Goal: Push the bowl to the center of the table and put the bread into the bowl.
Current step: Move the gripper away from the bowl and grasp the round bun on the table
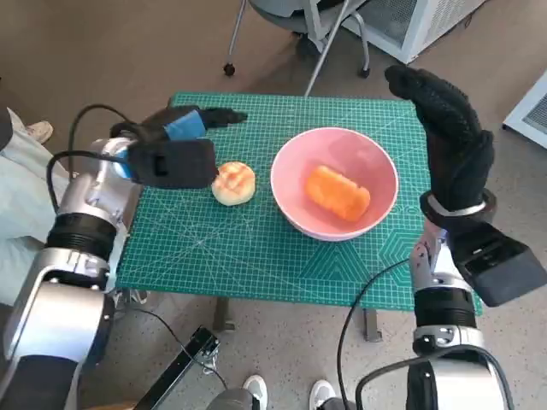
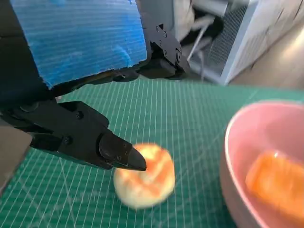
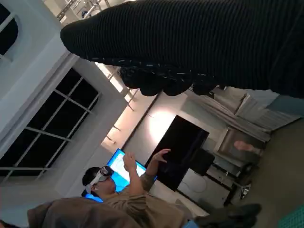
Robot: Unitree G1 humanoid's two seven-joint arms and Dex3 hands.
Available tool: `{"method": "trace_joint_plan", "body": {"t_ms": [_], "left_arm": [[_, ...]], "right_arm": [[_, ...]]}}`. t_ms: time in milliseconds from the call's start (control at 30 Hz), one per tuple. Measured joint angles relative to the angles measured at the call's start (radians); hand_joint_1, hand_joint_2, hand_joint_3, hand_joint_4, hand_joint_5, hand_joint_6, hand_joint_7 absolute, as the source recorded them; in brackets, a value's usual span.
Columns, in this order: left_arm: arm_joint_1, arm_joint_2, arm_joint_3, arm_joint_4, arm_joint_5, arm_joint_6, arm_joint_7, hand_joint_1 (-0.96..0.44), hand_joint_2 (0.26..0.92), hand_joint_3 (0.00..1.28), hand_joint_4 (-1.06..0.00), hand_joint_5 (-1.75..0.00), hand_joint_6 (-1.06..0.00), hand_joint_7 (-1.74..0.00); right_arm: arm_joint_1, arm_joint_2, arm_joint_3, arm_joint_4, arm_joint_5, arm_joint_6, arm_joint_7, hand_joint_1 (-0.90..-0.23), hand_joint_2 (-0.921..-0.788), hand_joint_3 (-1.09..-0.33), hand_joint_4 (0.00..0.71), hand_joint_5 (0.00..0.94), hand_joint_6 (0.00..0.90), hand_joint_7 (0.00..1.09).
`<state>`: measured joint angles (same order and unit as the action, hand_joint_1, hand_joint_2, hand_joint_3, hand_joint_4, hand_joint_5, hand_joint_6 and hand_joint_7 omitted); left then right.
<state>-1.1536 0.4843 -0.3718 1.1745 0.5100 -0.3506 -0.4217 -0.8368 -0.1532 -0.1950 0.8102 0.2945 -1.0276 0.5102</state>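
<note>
A pink bowl (image 1: 295, 162) stands near the middle of the green mat, with an orange bread piece (image 1: 338, 192) lying inside it. A round pale bun (image 1: 233, 184) sits on the mat just left of the bowl; the left wrist view shows the bun (image 2: 145, 178) and the bowl (image 2: 232, 156) too. My left hand (image 1: 184, 128) hovers over the mat's left part, fingers stretched out and holding nothing, above and beside the bun. My right hand (image 1: 449, 120) is raised upright at the right of the bowl, fingers extended, empty.
The green cutting mat (image 1: 205, 248) covers the small table. Chair legs and a white cabinet (image 1: 410, 26) stand beyond the far edge. A person's leg shows at the left (image 1: 17, 171). In the right wrist view a person (image 3: 109, 194) sits with a hand raised.
</note>
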Motion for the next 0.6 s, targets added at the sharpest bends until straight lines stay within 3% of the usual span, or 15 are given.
{"method": "trace_joint_plan", "body": {"t_ms": [433,600], "left_arm": [[0.000,-0.088,-0.093,0.065,0.088,0.099,0.038,-0.14,0.780,0.00,-0.23,0.00,-0.36,0.00],[0.002,-0.122,-0.112,0.088,0.112,0.132,0.090,-0.11,0.814,0.02,-0.29,-0.03,-0.44,-0.04]], "right_arm": [[0.011,-0.001,0.004,-0.022,0.017,0.015,0.007,-0.565,-0.921,-0.686,0.354,0.000,0.019,0.80],[0.017,-0.001,0.005,-0.026,0.017,0.019,0.012,-0.563,-0.921,-0.683,0.354,0.000,0.018,0.80]]}}
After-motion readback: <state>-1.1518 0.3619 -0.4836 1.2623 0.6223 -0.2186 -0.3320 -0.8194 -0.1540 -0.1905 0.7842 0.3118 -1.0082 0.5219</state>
